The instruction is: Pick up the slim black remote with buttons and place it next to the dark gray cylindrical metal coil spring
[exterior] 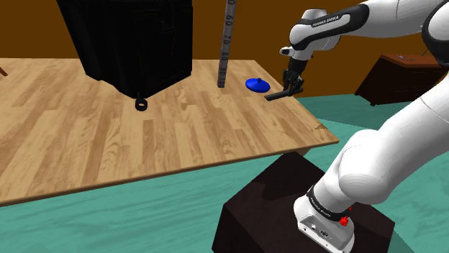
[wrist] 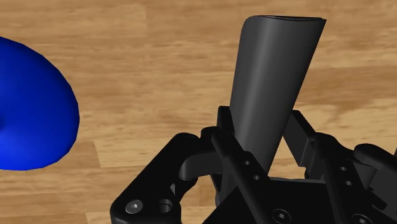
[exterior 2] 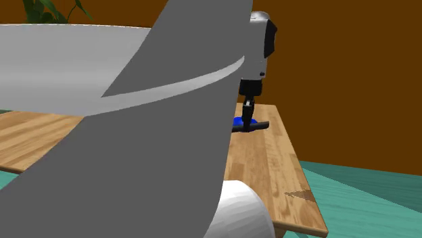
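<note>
Right now the white arm rises from its dark stand (exterior: 288,208) at the shoulder view's lower right. It bends at the elbow and stretches up and to the left, so the wrist hangs over the far right corner of the wooden surface (exterior: 108,144). The last link turns down and the end effector (exterior: 286,90) points at the boards.

Its black fingers (wrist: 304,137) are closed most of the way, pinching the slim black remote (wrist: 273,83) by its two long sides. The remote sticks out sideways from the grip, roughly level, low over the wood. Whether it is fully clear of the wood cannot be told.

Just beside the remote lies a blue dish-like thing (exterior: 257,85), and a tall grey ruler-like post (exterior: 227,43) stands a little further toward the shoulder view's left. The small dark ring-like coil spring (exterior: 141,104) rests on the wood, well apart from the remote, at the foot of a large black box (exterior: 133,43).

In the second exterior view a grey arm link (exterior 2: 135,135) looms in front. The end effector and remote show past its edge.
</note>
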